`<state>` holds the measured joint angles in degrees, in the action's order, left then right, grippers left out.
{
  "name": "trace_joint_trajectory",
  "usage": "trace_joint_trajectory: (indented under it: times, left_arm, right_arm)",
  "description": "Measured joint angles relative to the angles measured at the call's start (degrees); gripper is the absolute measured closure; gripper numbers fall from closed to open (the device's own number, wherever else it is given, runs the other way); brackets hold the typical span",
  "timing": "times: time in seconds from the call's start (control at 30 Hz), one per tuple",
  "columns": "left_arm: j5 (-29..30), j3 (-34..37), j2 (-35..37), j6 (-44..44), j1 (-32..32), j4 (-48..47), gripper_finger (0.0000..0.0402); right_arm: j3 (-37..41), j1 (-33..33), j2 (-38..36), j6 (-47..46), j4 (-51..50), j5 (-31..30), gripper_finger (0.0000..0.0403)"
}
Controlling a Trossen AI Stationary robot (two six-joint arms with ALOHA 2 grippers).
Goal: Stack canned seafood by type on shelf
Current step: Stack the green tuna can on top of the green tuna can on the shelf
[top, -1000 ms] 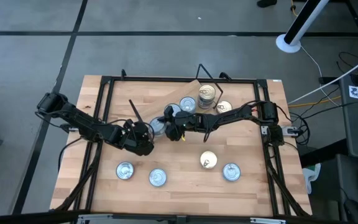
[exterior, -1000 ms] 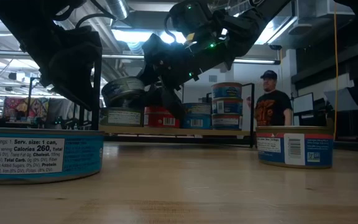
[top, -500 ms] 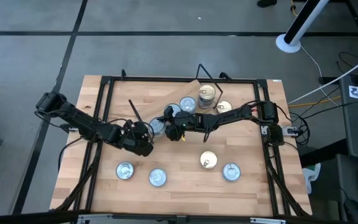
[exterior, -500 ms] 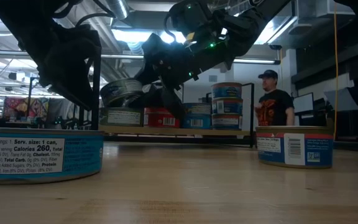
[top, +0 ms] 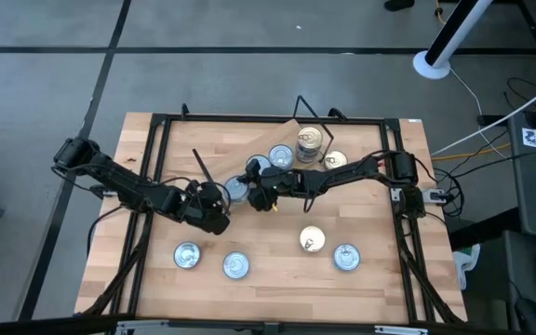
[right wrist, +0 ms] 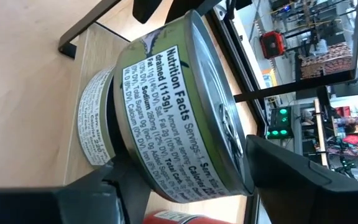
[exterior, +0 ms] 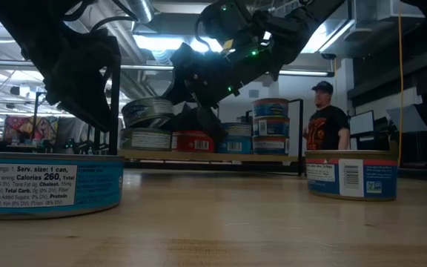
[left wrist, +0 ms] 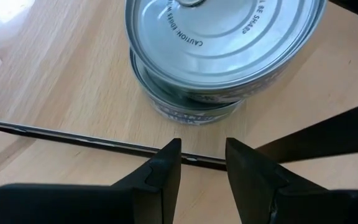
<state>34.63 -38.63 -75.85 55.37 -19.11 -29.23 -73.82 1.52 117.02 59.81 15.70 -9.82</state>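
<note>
Right gripper (top: pixel 247 183) spread around tilted green-labelled tin (right wrist: pixel 179 106) atop another tin (right wrist: pixel 95 118) on shelf (exterior: pixel 206 156), left gripper (left wrist: pixel 202 163) narrowly parted, empty, just beside stack.

Counted on worktop (top: pixel 156 279), off the shelf (top: pixel 291 130): three silver-lidded tins (top: pixel 187 254), two gold-lidded tins (top: pixel 313 240). On shelf, high view: four tin tops; stacked ones beneath not countable. Arms: two. Persons: one (exterior: pixel 322 119).

Lower tin (right wrist: pixel 95 127) half hidden by upper tin (right wrist: pixel 179 106) — label text cut off.
</note>
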Motion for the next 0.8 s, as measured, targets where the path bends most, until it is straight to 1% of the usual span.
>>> trace_joint_trajectory:
  times: [0.17, 0.3, 0.53, 0.8]
  left_arm:
    - [0.06, 0.0, 0.04, -0.88, -0.02, 1.36, 0.0281]
    - [0.17, -0.04, 0.04, -1.5, 0.0, 1.44, 0.0281]
    - [0.27, -0.07, 0.07, -1.46, -0.01, 1.46, 0.0281]
    - [0.31, -0.11, 0.07, -1.42, 0.0, 1.54, 0.0281]
  right_arm:
    - [-3.46, 0.0, 0.26, 0.02, -4.48, 0.43, 0.0153]
    - [-5.55, 0.0, 0.28, 0.02, -5.48, 0.43, 0.0153]
    - [-7.17, 0.02, 0.28, 0.07, -13.33, 0.43, 0.0153]
    - [-7.19, 0.04, 0.28, 0.39, -13.72, 0.38, 0.0153]
